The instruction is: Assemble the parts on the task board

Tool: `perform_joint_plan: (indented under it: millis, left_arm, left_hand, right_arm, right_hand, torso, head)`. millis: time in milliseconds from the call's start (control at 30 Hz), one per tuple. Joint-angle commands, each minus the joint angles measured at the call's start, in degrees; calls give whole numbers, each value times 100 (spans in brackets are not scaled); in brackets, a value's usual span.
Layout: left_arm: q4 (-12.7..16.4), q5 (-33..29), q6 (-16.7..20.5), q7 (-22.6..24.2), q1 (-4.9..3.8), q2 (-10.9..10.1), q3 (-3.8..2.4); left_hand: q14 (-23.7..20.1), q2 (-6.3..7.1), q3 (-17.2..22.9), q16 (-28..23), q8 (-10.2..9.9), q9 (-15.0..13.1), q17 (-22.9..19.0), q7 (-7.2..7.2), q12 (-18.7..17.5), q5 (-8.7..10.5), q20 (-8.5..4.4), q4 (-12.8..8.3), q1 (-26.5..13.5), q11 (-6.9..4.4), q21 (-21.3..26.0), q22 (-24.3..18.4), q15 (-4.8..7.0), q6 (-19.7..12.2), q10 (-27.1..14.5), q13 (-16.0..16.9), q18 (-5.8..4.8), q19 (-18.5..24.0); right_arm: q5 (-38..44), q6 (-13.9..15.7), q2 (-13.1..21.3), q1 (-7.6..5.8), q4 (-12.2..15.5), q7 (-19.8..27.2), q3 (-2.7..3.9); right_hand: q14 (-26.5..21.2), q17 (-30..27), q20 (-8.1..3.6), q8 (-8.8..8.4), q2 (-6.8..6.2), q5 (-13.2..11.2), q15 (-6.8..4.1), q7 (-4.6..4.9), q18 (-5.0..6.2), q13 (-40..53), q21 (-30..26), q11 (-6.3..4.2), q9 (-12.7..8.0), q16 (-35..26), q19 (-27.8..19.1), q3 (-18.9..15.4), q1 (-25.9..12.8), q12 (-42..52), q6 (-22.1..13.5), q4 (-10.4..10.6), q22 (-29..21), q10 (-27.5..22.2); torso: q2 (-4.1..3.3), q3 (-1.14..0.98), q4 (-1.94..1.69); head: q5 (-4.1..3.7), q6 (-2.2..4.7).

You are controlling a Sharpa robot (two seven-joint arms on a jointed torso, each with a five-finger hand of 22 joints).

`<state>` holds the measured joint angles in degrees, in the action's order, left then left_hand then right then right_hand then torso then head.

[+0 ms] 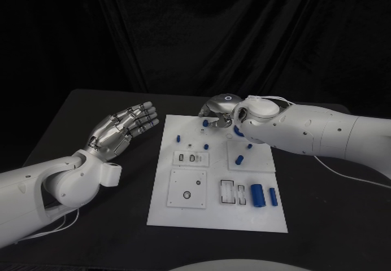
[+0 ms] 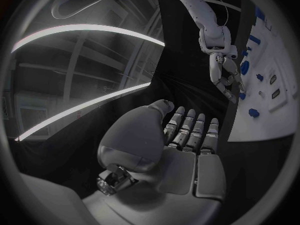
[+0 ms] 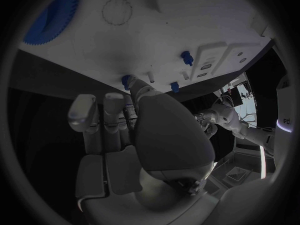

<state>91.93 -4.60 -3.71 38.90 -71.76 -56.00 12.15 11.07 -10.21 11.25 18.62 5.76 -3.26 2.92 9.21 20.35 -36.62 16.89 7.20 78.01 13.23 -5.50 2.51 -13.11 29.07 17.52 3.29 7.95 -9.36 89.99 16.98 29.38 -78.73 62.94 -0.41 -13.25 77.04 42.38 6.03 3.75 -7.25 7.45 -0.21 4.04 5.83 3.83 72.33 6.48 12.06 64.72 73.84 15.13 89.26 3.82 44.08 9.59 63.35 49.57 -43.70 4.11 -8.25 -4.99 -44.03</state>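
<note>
Head view: left hand (image 1: 122,127) spread empty; right hand (image 1: 218,113) grip unclear; two blue cylinders (image 1: 257,195) on task board (image 1: 213,220)

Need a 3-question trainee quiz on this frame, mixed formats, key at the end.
1. True or false: the left hand is holding a blue part.
2. Which hand is over the far end of the task board? A) left B) right C) both
3. Fill in: the large blue cylinder lies near the board's ____ right corner, beside a thinner blue pin.

Key
1. False: it hangs flat beside the board's left edge, fingers apart, nothing in it.
2. B: the right hand is there, fingers down by the small blue parts; whether it grips one cannot be told.
3. near
</note>
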Motion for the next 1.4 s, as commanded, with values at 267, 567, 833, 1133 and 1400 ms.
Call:
perform_joint_plan:
  millis: [267, 567, 833, 1133, 1400]
  left_arm:
    - [-25, -15, -138, 888, -3, 12, -5]
    - [24, 10, -135, 919, -2, -91, -5]
    - [60, 30, -125, 969, -2, -145, -5]
    - [146, 63, -91, 1048, -3, -224, -6]
    - [212, 86, -60, 1075, -4, -305, -6]
  left_hand:
    - [-42, -6, 47, -7, 1, -2, -1, 260, -4, 13, -8, -8, -66, 23, -17, -2, -22, -4, -34, 1, -78, 2]
    - [-43, -5, 69, 3, 7, -5, 0, 258, 11, 8, -8, -16, -72, 35, -19, -1, -29, 20, -23, 4, -83, -1]
    - [-47, 5, 115, 17, 16, -9, 2, 251, 26, -31, -9, -38, -80, 45, -20, -2, -34, 45, -11, 6, -90, -2]
    - [-41, 8, 137, 37, 29, -15, 5, 247, 53, -47, -11, -40, -91, 48, -24, 0, -36, 89, 16, 11, -92, -8]
    - [-38, 10, 144, 43, 34, -17, 6, 245, 60, -50, -11, -41, -96, 50, -28, 1, -37, 105, 24, 12, -92, -14]
  right_arm:
    - [-132, 715, 294, 3, 188, 152, 21]
    - [-286, 1122, 1019, -185, 780, 278, 38]
    - [-316, 1114, 1732, -300, 1475, 164, 38]
    - [-321, 929, 2203, -393, 1989, -189, 36]
    - [-165, 781, 2514, -409, 2354, -789, 33]
  right_hand:
    - [-272, -216, 2, 27, 94, 55, 5, -76, 79, 66, -192, -30, -221, -131, -214, -217, 67, 291, -431, -79, -122, -444]
    - [-199, -96, -6, 220, 194, 166, -7, 250, 58, 410, -139, -102, -208, -23, -131, -237, 1, 1362, 207, -12, 42, 488]
    - [-320, -514, -115, 114, 185, 109, -125, 266, 121, 2401, -484, -418, -322, -362, -263, -354, -172, 4324, 453, 163, -157, 138]
    - [98, 833, -160, 111, 148, 63, -177, 258, 16, 5703, -246, -482, -344, 428, 53, -455, -391, 7226, 684, 402, 325, 1293]
    - [1296, 4762, -125, 94, 58, 85, -126, 312, -315, 8617, 1007, -435, -321, 2528, 929, -807, -1125, 8618, 894, 667, 1788, 4043]
  torso:
    - [1, -1, 2]
    - [4, 3, 2]
    - [-51, 12, 36]
    - [-217, 63, 78]
    - [-354, 97, 75]
  head:
    - [63, -53]
    - [82, -217]
    - [95, -385]
    - [-23, -299]
    - [-192, -130]
